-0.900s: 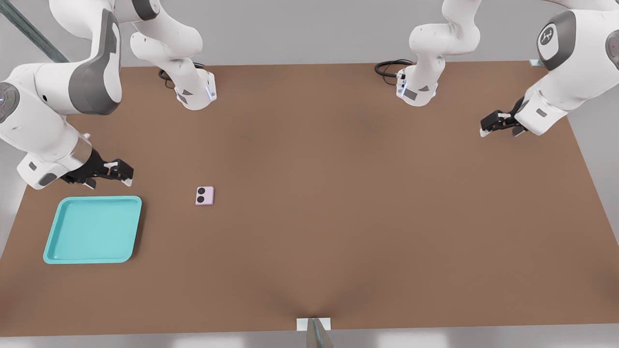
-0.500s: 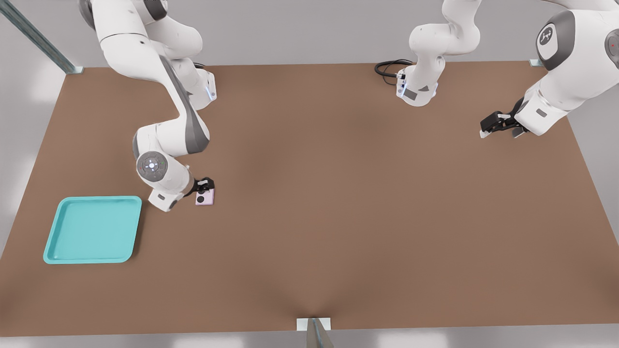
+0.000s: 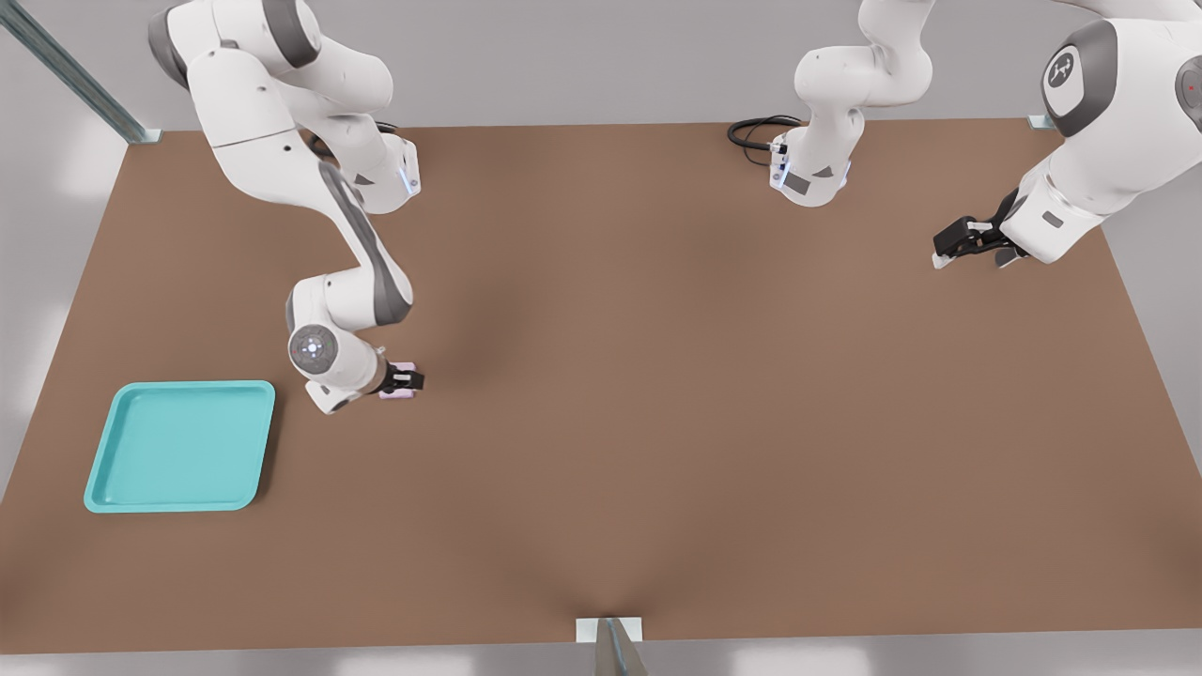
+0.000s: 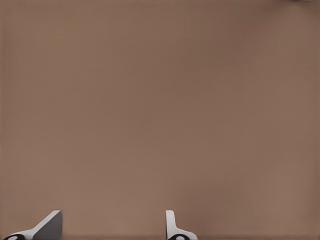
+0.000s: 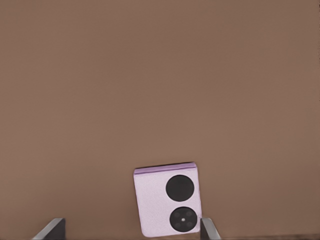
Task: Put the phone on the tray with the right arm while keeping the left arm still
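My gripper (image 3: 406,381) sits low over the phone (image 3: 402,393), which lies flat on the table (image 3: 714,404), well apart from the tray (image 3: 178,446) toward the front view's left. My fingers (image 5: 207,231) are spread, not yet closed. In the wrist view the phone (image 5: 167,199) sits off-centre between them, just beside one finger and far from the other (image 5: 51,230).

That offset is my worry: if I close now, I judge one finger meets the phone first and shoves or twists it across the table before the other arrives, leaving a skewed grip. A thin, flat phone also gives little edge to catch, so I could pinch above it and lift nothing, or drop it short of the tray.
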`<move>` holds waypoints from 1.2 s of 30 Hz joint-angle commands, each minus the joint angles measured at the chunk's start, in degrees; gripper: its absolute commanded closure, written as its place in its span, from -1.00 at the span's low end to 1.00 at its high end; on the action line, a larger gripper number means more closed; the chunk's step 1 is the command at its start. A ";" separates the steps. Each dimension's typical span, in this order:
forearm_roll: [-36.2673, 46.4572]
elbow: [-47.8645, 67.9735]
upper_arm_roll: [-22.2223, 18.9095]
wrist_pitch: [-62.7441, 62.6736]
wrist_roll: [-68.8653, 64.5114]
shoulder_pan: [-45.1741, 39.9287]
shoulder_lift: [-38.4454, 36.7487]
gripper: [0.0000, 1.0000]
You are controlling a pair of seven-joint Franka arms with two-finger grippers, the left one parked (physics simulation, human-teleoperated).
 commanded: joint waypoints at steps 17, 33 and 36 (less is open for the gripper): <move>-2.95 -1.94 0.01 8.51 1.36 -2.26 8.17 -1.00; -2.95 -1.85 0.01 8.69 1.27 -2.09 8.35 -0.63; -2.95 -1.59 0.09 7.28 -0.48 -2.44 6.59 -0.63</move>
